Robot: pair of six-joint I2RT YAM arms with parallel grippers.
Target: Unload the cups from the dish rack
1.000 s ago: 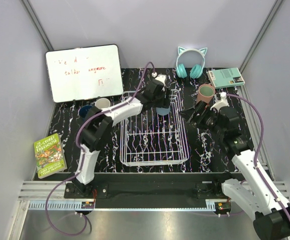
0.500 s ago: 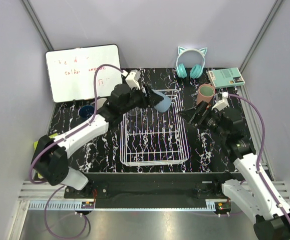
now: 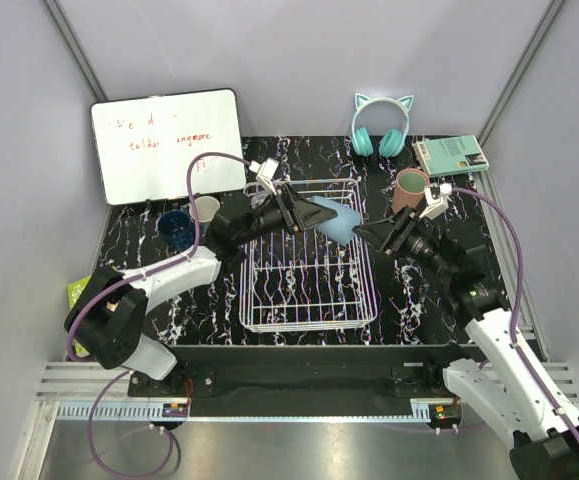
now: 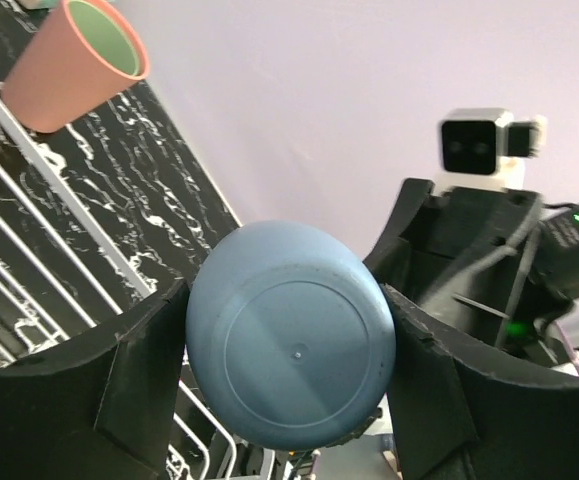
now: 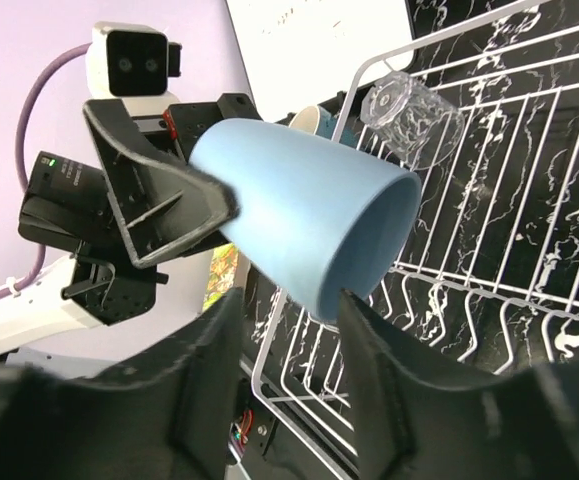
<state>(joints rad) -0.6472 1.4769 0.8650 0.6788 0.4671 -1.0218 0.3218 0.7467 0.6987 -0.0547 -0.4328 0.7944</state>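
My left gripper [image 3: 304,215] is shut on the base of a light-blue cup [image 3: 333,219], held sideways above the white dish rack [image 3: 307,300]. From the left wrist the cup's round bottom [image 4: 289,345] fills the gap between my fingers. My right gripper [image 3: 364,233] faces the cup's mouth. Its jaws [image 5: 291,300] are half narrowed either side of the rim's lower edge [image 5: 369,270], with a gap on one side. A clear glass [image 5: 409,115] lies in the rack. A salmon cup [image 3: 409,187] stands on the table to the right. A navy mug [image 3: 176,228] and a pale cup [image 3: 206,208] stand to the left.
A whiteboard [image 3: 167,145] leans at the back left. Teal cat-ear headphones [image 3: 381,125] and a teal book [image 3: 451,155] lie at the back right. A colourful book [image 3: 77,292] shows at the left edge behind my left arm.
The left arm lifted the blue cup out of the rack's back corner and swung it right, tipping it sideways. The right gripper moved in to the cup's mouth and its jaws narrowed.
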